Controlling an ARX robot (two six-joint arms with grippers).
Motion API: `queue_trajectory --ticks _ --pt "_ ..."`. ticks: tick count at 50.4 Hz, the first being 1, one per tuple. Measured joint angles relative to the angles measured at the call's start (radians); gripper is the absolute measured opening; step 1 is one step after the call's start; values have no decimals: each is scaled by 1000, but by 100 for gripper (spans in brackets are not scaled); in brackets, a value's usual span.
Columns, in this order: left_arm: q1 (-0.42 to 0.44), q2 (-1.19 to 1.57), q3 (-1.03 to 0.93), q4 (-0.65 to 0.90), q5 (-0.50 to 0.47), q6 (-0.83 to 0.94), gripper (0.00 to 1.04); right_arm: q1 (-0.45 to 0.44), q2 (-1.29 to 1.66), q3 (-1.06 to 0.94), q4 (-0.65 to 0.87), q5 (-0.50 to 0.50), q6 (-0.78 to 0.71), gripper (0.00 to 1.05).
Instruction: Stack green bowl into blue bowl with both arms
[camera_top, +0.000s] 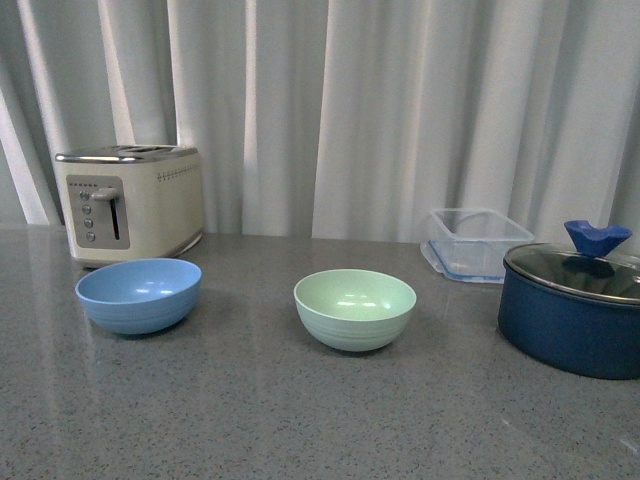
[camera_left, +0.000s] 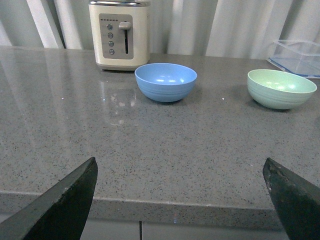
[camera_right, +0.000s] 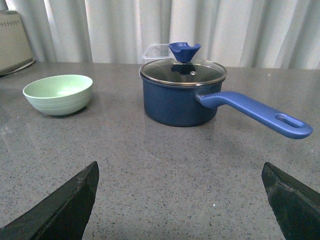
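On the counter (camera_top: 300, 430): I see the green bowl (camera_top: 355, 310) upright and empty near the middle. The blue bowl (camera_top: 138, 295) stands well apart to its left, also upright and empty.
Green bowl handling: I judge it light, stiff and glossy, probably plastic. It could skid on the smooth counter if nudged sideways.
Where to hold: I would pinch the rim, one finger inside the wall and one outside, where the faint ridges may add grip.
Left tool (camera_left: 179, 161): spread wide and holding nothing. It is back by the counter's near edge, with both bowls well ahead of it.
Right tool (camera_right: 179, 165): spread wide and empty. The green bowl lies well ahead of it, not between the fingers.
Neighbours: the navy pot (camera_right: 177, 102) stands near the green bowl's right, its long handle jutting out. I would keep my approach clear of it.
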Motion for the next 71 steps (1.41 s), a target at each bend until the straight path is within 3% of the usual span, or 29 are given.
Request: queue_trajectory --ticks 17,20,23,27,38,52,71 --pt "0 0 0 0 0 0 98 0 0 0 0 0 0 95" --pt "-25 96 66 -175 -131 -71 98 0 0 0 0 0 0 95" --pt "-9 235 137 -303 -176 -145 98 0 0 0 0 0 0 95" --pt "54 407 183 -296 -151 -208 98 0 -2 0 0 0 0 95" --pt "215 890 425 57 14 -218 98 0 -2 0 0 0 0 95" --pt "234 1358 852 -85 58 -234 98 0 -2 0 0 0 0 95" --pt "166 1681 1312 -229 19 -261 98 0 -2 0 0 0 0 95"
